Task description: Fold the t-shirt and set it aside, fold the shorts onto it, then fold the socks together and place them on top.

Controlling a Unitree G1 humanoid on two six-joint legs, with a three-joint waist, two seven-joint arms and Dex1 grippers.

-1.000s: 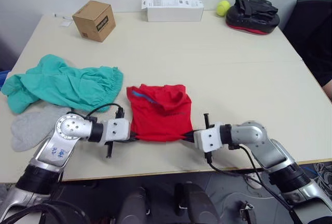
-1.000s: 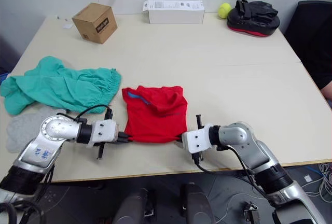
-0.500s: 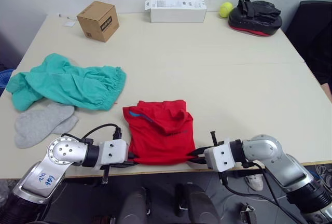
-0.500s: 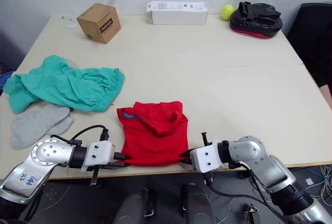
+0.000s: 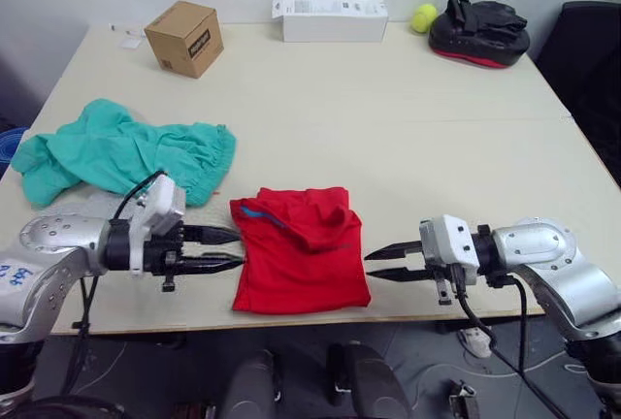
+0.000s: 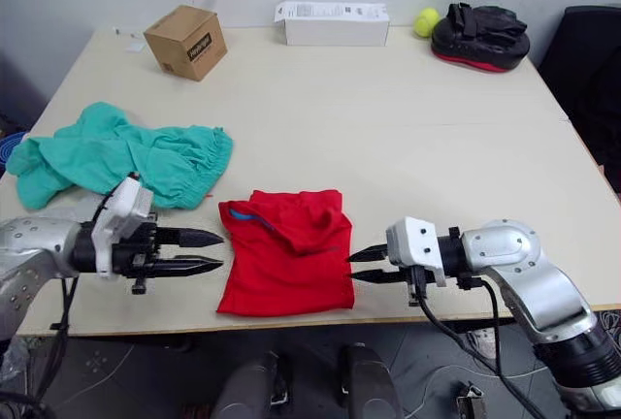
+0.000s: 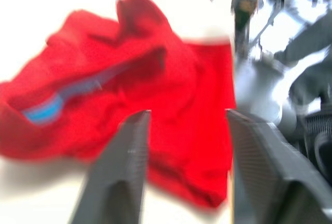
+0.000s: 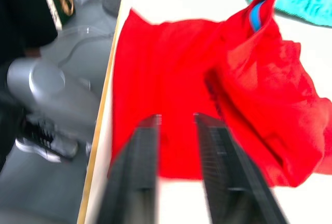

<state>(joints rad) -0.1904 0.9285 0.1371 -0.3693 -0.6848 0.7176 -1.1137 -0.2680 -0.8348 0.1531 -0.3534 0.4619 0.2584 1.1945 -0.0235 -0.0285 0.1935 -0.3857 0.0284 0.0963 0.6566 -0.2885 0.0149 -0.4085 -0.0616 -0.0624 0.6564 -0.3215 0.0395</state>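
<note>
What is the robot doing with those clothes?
The robot is folding clothes on a big table. The bright red cloth t-shirt lies folded near the table's front edge. The left hand and the right hand are open, one on each side of the shirt, not touching it. The crumpled teal-green cloth shorts lie on the table to the robot's left of the shirt, not folded yet.

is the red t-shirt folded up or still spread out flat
Folded. The t-shirt lies as a compact, roughly square bundle near the table's front edge, sleeves tucked away, its collar side rumpled.
</note>
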